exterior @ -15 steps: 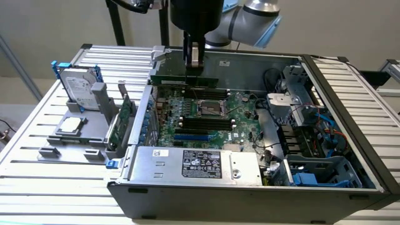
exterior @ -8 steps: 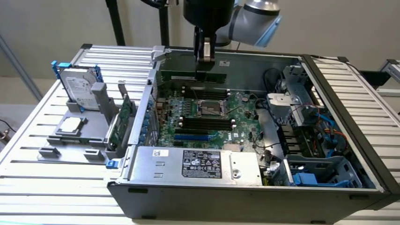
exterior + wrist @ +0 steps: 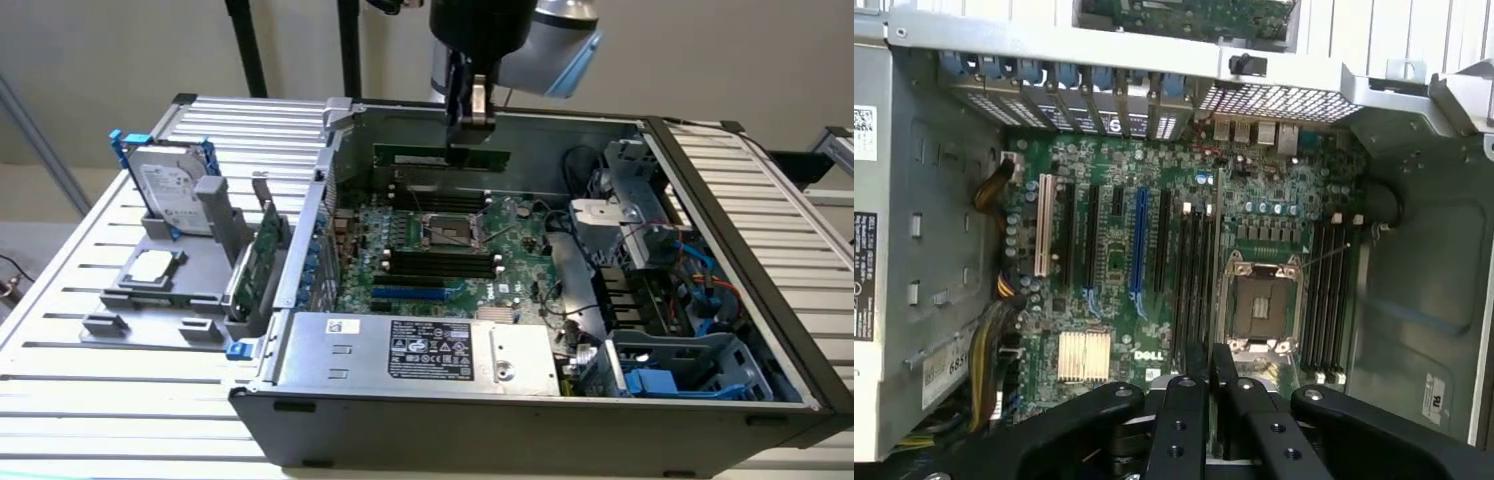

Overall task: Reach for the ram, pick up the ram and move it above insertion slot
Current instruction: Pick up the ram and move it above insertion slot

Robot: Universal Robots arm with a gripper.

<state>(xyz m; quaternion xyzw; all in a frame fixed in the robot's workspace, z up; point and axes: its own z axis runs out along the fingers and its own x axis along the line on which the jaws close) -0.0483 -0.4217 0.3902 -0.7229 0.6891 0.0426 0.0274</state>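
Note:
My gripper (image 3: 470,118) hangs inside the open computer case, shut on the ram (image 3: 434,157). The ram is a thin green stick held level by its top edge, above the far part of the motherboard (image 3: 514,225). In the wrist view the fingers (image 3: 1176,420) stand close together with the ram's dark edge (image 3: 1211,365) between them. Long black memory slots lie in two banks on either side of the square processor socket (image 3: 1259,305). One bank (image 3: 1196,270) runs in line with the ram's edge and the other (image 3: 1324,295) lies beyond the socket. I cannot tell which one is the insertion slot.
The case walls (image 3: 747,230) surround the board. A silver power supply (image 3: 414,350) fills the near side, and cables with blue parts (image 3: 667,290) sit at the exterior view's right. Outside, on the exterior view's left, stand a hard drive (image 3: 174,185) and a green expansion card (image 3: 267,250).

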